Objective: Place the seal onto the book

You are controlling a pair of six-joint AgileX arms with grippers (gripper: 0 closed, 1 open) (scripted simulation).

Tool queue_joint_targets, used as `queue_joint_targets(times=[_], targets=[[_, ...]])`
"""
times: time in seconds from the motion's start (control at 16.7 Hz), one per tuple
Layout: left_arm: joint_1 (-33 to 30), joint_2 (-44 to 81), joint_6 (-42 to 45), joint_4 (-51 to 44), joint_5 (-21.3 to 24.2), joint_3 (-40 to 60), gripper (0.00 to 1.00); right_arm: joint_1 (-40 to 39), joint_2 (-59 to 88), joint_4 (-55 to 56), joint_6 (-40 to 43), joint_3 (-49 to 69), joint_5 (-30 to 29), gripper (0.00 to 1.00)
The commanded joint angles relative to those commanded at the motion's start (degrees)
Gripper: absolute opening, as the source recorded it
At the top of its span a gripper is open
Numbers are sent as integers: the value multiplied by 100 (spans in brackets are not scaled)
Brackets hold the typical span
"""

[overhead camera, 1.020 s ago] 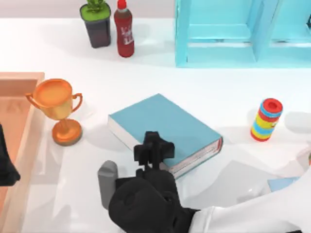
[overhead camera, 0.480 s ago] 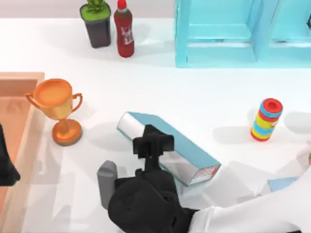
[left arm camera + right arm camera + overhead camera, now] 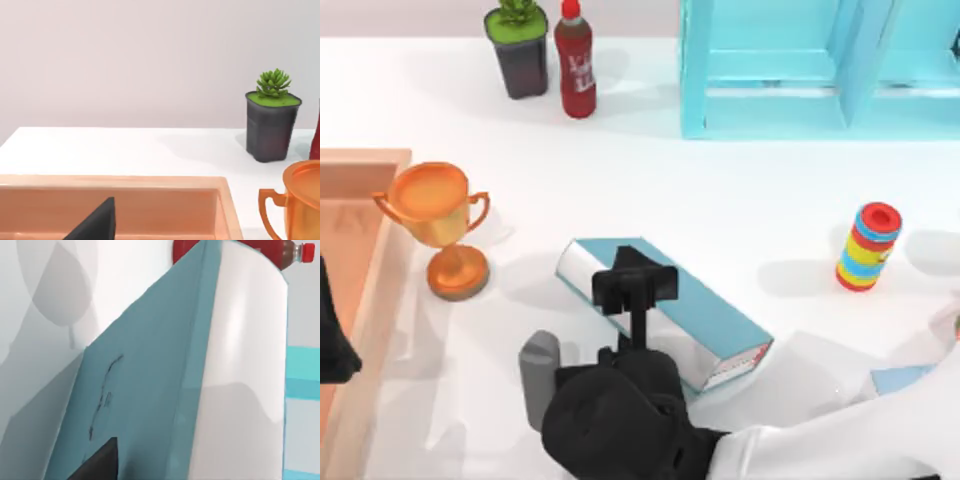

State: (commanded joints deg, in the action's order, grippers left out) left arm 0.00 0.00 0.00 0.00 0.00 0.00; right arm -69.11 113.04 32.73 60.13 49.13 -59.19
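White counter (image 3: 720,190) stretched under everything, with bare room beyond the right jaws toward the back. Those right jaws hung over the near-left part of the book (image 3: 710,315), and I could not tell how far open they were, nor whether they carried the seal. The book did not lie flat. It stood tipped on one long edge directly beneath the jaws, with its teal cover sloping away and its pale page side turned up; in the right wrist view the cover (image 3: 150,390) rose steeply. Judged from that, it offered no level face for setting a stamp down, and it would probably have to settle flat first.

Just behind the jaws, was a gray part of the right arm itself, which would move with it in any pull-back. Left of the jaws and well apart stood a gold trophy (image 3: 438,215). Past it a wooden tray (image 3: 365,160) held the counter's left edge, where the left arm (image 3: 332,340) sat parked; the state of its jaws I could not tell. Far to the right stood a striped cylinder (image 3: 868,246). Farthest off, along the back, were a potted plant (image 3: 520,50), a red bottle (image 3: 576,65) and a blue shelf (image 3: 770,110).
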Motion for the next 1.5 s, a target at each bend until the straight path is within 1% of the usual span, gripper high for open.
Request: queue_joint_targets(times=[0.18, 0.36, 0.6, 0.84, 1.02, 1.26, 1.38, 1.5], targets=[[0, 0, 0, 0, 0, 0, 100, 29, -19, -59, -41, -57, 25, 100], [0, 0, 0, 0, 0, 0, 100, 108, -187, -563, -341, -429, 198, 100], [0, 0, 0, 0, 0, 0, 100, -78, -423, -1777, -1099, -1024, 461, 100], [0, 0, 0, 0, 0, 0, 100, -802, -552, -3238, -2124, -1218, 452, 100], [0, 0, 0, 0, 0, 0, 100, -1533, -600, -4275, -2974, -1008, 179, 100], [0, 0, 0, 0, 0, 0, 100, -2400, -602, -5387, -4072, -337, -455, 100], [0, 0, 0, 0, 0, 0, 100, -2644, -553, -5781, -4552, 88, -821, 100], [0, 0, 0, 0, 0, 0, 100, -2696, -448, -6053, -4950, 502, -1168, 100]])
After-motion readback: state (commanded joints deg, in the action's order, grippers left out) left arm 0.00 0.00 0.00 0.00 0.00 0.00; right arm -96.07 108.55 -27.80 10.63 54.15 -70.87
